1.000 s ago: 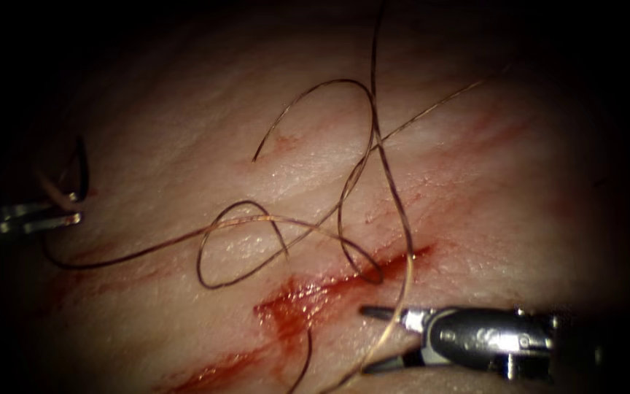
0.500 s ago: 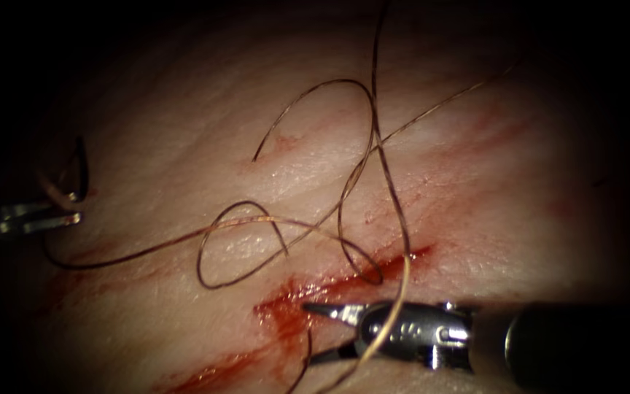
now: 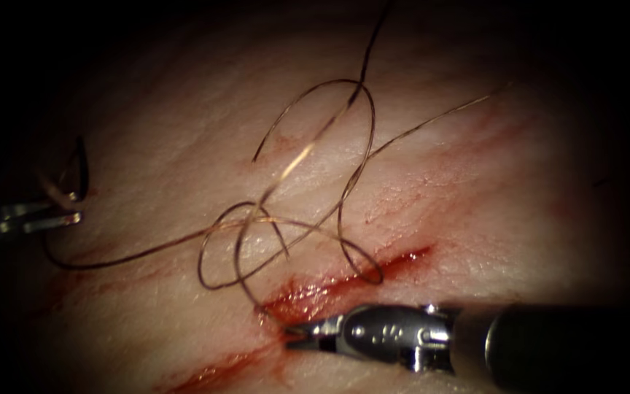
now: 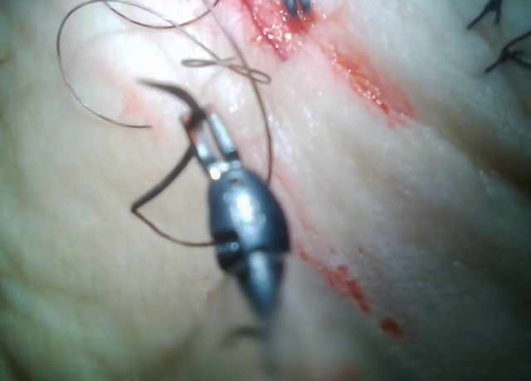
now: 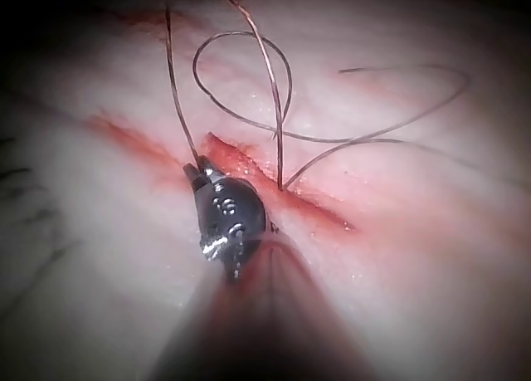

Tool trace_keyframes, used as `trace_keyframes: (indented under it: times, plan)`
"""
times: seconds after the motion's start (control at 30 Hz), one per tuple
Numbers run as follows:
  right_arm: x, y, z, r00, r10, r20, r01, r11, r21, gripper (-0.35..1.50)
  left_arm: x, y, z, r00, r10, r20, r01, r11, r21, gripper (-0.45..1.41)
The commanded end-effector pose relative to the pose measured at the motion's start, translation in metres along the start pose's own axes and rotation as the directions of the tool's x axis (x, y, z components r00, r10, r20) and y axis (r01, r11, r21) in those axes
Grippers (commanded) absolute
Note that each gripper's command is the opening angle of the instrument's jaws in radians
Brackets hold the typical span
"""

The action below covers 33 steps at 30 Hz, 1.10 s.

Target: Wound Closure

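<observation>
Thread [image 3: 242, 273] clamped in right tool [image 3: 294, 337] at cut [image 3: 344, 281]; needle [image 4: 170, 169] seemingly gripped by left tool [image 4: 206, 136].

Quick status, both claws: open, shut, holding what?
Left claw: shut on the needle near its middle, clear of the tissue, left of the cut.
Right claw: shut on the thread at the cut.

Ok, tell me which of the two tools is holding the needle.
The left arm's pincer, well left of the cut, grips the curved needle. The right arm's pincer at the cut is shut on thread.
</observation>
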State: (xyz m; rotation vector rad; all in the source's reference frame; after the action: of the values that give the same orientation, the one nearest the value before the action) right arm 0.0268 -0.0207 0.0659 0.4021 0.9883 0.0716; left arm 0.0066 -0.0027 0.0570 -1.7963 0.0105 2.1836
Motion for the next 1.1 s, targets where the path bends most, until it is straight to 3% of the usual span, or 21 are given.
trace_keyframes:
  times: [0.03,0.23,0.37,0.53,0.6,0.7,0.73,0.9,1.1]
  plan:
    - [-0.0001,-0.0012,0.0004,1.0,0.0,-0.002,0.0,1.0,0.009,-0.35,-0.0007,0.0004,0.0006,1.0,-0.002,-0.001,0.002,1.0,-0.001,-0.45]
    - [0.0001,-0.0053,-0.002,1.0,-0.027,0.005,0.027,0.999,0.029,-0.35,-0.0007,0.0003,0.0006,1.0,-0.002,-0.001,0.002,1.0,-0.001,-0.45]
    - [0.0006,-0.0108,-0.0056,1.0,-0.024,0.002,0.024,0.998,0.054,-0.35,-0.0007,0.0003,0.0006,1.0,-0.002,-0.001,0.002,1.0,-0.001,-0.45]
    - [0.0011,-0.0147,-0.0087,1.0,-0.018,0.0,0.018,0.998,0.065,-0.35,-0.0007,0.0003,0.0006,1.0,-0.002,-0.001,0.002,1.0,-0.001,-0.45]
    - [0.0018,-0.0179,-0.0117,1.0,-0.013,0.015,0.011,0.997,0.081,-0.35,-0.0007,0.0004,0.0007,1.0,-0.002,0.0,0.002,1.0,0.0,-0.45]
    - [0.0024,-0.0193,-0.0133,1.0,-0.009,0.024,0.007,0.996,0.094,-0.35,-0.0007,0.0004,0.0007,1.0,-0.002,0.0,0.002,1.0,0.0,-0.45]
    - [0.0033,-0.021,-0.0155,1.0,-0.004,0.028,0.001,0.994,0.111,-0.35,-0.0007,0.0004,0.0007,1.0,-0.002,0.0,0.002,1.0,0.0,-0.45]
    - [0.0047,-0.0237,-0.0191,0.998,0.001,0.065,-0.01,0.989,0.145,-0.35,-0.0007,0.0004,0.0007,1.0,-0.002,0.0,0.002,1.0,0.0,-0.45]
    - [0.0048,-0.0265,-0.0229,0.995,0.0,0.105,-0.018,0.984,0.177,-0.35,-0.0007,0.0004,0.0007,1.0,-0.002,0.0,0.002,1.0,0.0,-0.45]
